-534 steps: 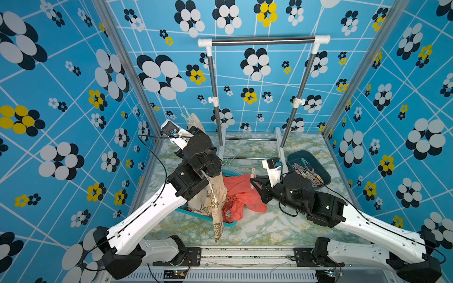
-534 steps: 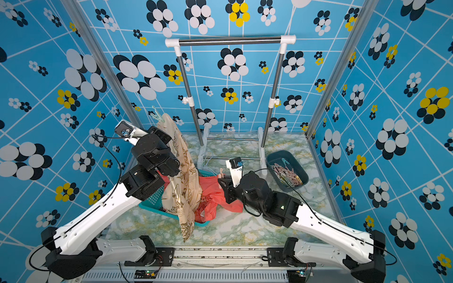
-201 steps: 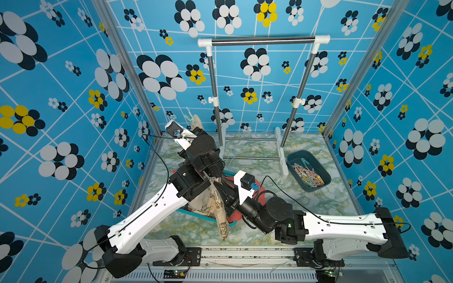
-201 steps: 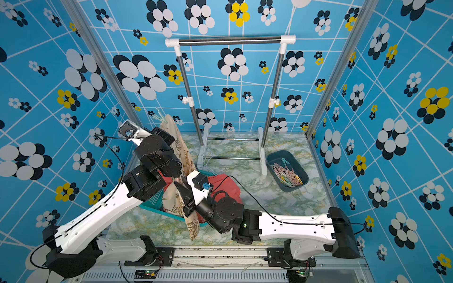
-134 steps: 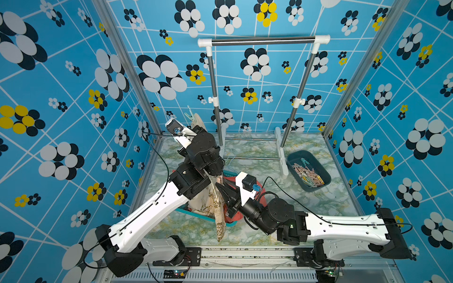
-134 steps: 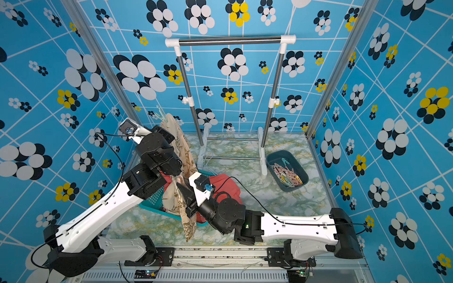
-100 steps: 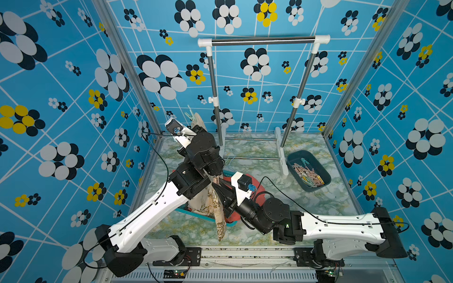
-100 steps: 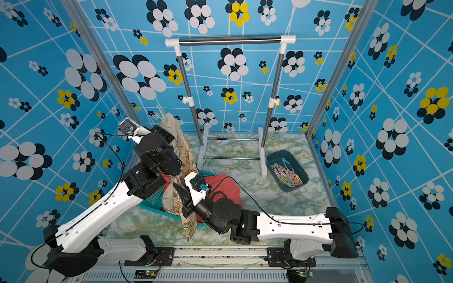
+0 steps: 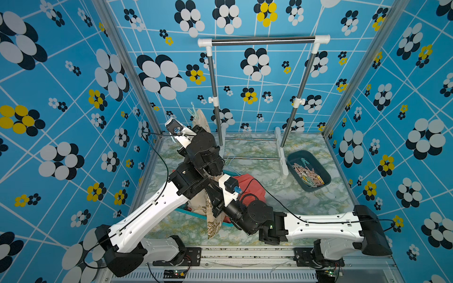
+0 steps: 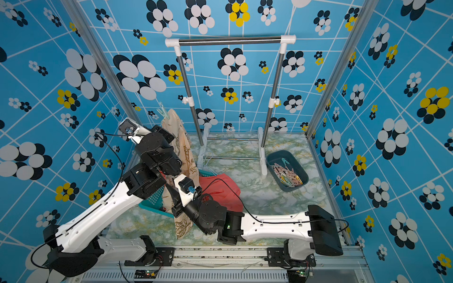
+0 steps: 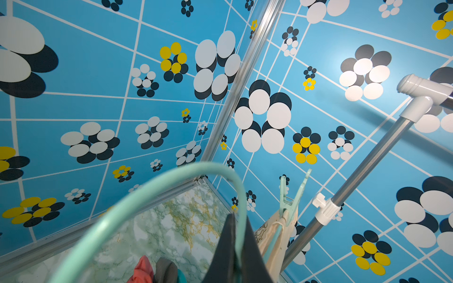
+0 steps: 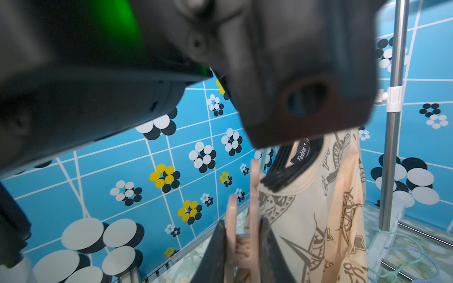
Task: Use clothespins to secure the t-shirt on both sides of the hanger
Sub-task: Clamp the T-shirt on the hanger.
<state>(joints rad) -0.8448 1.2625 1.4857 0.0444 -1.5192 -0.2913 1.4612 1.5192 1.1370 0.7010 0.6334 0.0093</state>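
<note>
Blue glossy walls (image 9: 73,98) all round, gridded in white and dotted with oval-petalled flowers; underfoot, green-veined marbled floor (image 9: 269,196).

Clamped tight between the dark tapered fingers of the left gripper (image 11: 237,227), no gap showing: the thin, round-section hook of the mint plastic hanger (image 11: 208,167), curving up and away from the jaws. Just beyond those jaws, along the hanger's shoulder, beige t-shirt (image 11: 282,242) cloth, pinned there by a mint clothespin (image 11: 288,198) with two flat handles splayed in a V.

Pinched between the black wedge-shaped fingers of the right gripper (image 12: 241,245), jaws drawn in only as far as its width: a peach clothespin (image 12: 254,186), hard plastic, twin prongs reaching out past the fingertips. Ahead of those prongs, near but not visibly touching, the limp t-shirt, brown line print and black ribbed neckband.

Well apart from both sets of jaws, in both top views, a dark teal oblong bin (image 9: 294,156) heaped with pastel clothespins (image 10: 288,175), beside a steel-tube rack (image 9: 263,41) with white plastic joints.
</note>
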